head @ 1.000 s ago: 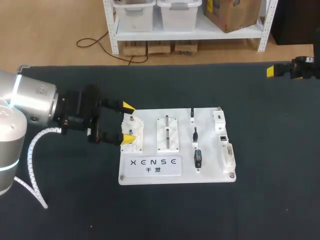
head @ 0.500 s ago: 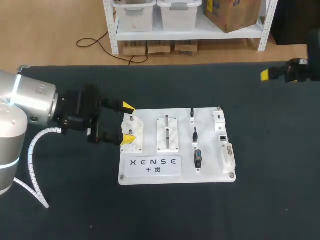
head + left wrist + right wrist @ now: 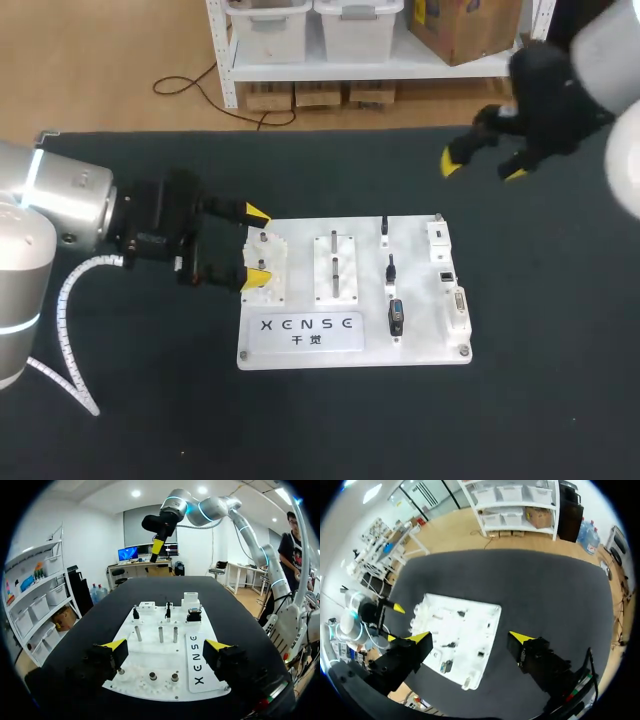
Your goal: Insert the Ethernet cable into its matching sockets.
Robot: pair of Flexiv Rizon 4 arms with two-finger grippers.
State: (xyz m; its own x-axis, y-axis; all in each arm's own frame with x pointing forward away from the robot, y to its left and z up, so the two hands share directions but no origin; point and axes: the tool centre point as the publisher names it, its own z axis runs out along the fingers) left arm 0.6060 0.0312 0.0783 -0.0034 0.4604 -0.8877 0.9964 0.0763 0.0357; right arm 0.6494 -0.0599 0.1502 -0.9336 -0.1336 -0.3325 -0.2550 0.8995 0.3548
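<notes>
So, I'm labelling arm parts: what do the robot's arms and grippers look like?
The left arm and right arm are silver-white with rounded links and glowing cyan rings. The left one carries a white ribbed hose. The left gripper and right gripper are black, each with two yellow fingertips.

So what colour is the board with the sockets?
The board is white, clearest in the head view.

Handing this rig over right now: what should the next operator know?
Left gripper: fingers open, empty, straddling the left end of the white board.
Right gripper: fingers open, empty, in the air past the board's far right corner.
Small black plugs stand in a column on the board; sockets line its right edge. Which is Ethernet is too small to tell.
Done: nothing, no plug grasped.
Left: pick the plug, seat it.
</notes>
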